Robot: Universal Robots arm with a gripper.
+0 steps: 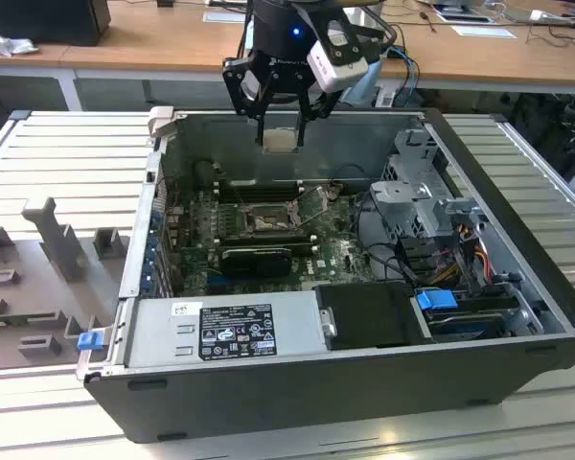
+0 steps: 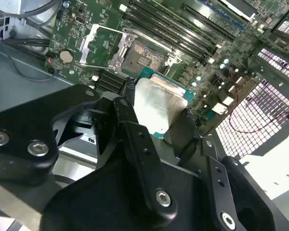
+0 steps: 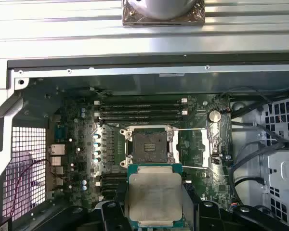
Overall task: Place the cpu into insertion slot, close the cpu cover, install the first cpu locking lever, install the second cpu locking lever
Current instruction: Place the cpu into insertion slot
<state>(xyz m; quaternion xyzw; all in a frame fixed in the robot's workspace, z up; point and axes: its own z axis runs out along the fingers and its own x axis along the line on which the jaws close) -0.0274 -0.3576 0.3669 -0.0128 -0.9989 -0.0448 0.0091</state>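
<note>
Grey slatted bench (image 1: pixel 67 144) bore an open computer case (image 1: pixel 364 393). Gripper (image 1: pixel 280 142) clamped the cpu (image 3: pixel 155 195); insertion slot (image 3: pixel 149 146) lay below it, cpu cover (image 3: pixel 212 144) swung open.

cpu (image 3: pixel 155 197) aloft, lvl; insertion slot (image 3: pixel 148 144) empty, uncov'd

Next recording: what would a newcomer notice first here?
The black end effector hangs over the open computer case, gripping a small flat square silver-topped chip. Below it, the square socket with brownish-gold pin field lies bare, its silver-grey frame cover swung open beside it.
</note>
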